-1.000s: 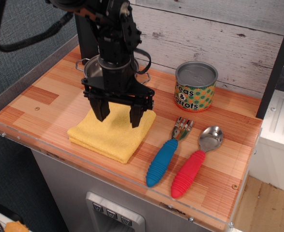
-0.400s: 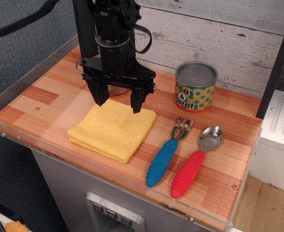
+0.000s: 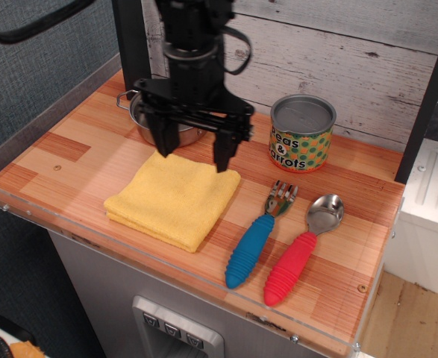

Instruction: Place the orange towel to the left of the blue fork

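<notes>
Since a moment ago the gripper (image 3: pixel 195 154) has lifted off the cloth and drifted right, toward the back; its jaws hang spread apart and empty above the rear edge of the orange towel (image 3: pixel 172 198); the towel lies flat on the tabletop (image 3: pixel 58 153), just left of the blue fork (image 3: pixel 257 237), with the steel pot (image 3: pixel 153 119) behind it; further right sit the red spoon (image 3: pixel 301 253) and the tin (image 3: pixel 301 133); I'd say the placing looks done, and the arm is backing away.

bare wood (image 3: pixel 62 149) left of towel (image 3: pixel 174 198), pot (image 3: pixel 166 123) behind
</notes>
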Motion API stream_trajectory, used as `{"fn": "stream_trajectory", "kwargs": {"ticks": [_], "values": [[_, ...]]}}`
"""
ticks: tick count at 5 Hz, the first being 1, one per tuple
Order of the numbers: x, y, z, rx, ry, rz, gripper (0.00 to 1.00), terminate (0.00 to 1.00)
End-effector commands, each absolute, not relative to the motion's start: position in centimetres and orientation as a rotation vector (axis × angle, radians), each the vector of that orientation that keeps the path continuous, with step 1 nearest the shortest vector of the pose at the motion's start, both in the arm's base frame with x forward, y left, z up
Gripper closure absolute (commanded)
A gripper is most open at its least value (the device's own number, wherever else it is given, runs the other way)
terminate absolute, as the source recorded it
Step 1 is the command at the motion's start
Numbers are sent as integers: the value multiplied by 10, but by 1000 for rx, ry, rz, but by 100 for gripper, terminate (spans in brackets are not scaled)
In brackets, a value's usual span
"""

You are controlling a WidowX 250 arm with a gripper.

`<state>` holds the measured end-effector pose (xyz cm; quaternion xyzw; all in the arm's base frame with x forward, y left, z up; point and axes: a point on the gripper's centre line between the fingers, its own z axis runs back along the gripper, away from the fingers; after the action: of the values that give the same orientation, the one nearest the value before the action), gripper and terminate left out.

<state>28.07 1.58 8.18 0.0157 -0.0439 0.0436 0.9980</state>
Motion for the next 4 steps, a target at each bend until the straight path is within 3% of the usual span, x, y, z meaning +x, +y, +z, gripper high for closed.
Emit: {"fn": "stream_trajectory", "kwargs": {"ticks": [1, 4], "values": [[278, -5, 102, 29, -137, 16, 0, 0], [254, -44, 107, 23, -124, -84, 0, 0]]}}
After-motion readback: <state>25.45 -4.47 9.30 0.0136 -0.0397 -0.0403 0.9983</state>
